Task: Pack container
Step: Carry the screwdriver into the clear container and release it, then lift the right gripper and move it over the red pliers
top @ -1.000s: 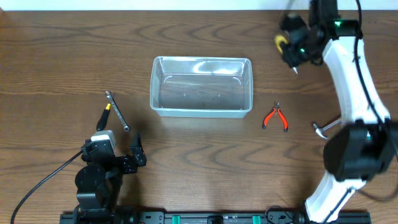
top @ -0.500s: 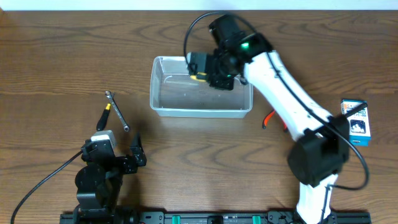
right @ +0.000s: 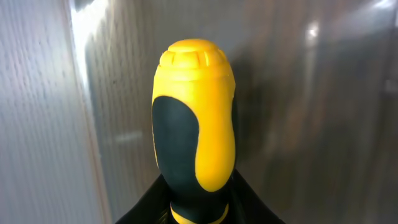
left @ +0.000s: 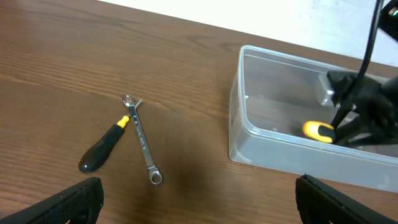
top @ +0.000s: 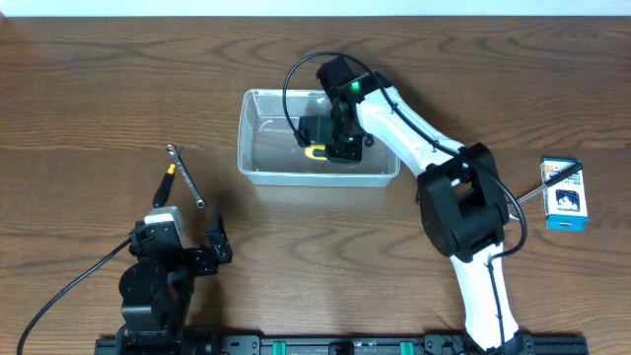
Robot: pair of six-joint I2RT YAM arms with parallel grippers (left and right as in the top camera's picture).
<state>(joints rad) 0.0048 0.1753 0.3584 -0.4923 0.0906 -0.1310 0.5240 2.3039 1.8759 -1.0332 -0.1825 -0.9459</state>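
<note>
I find the right gripper (top: 326, 148) clamped on 1 yellow-handled tool (right: 194, 124) inside the container (top: 244, 138), which sits at the middle of the table (top: 99, 79), while the left gripper (left: 199, 202) hangs near the front-left edge, jaws wide apart.

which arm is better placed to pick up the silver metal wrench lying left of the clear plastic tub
Left: the open left gripper sits nearest the wrench. The right gripper is in the tub, shut on a yellow-and-black tool handle.
</note>
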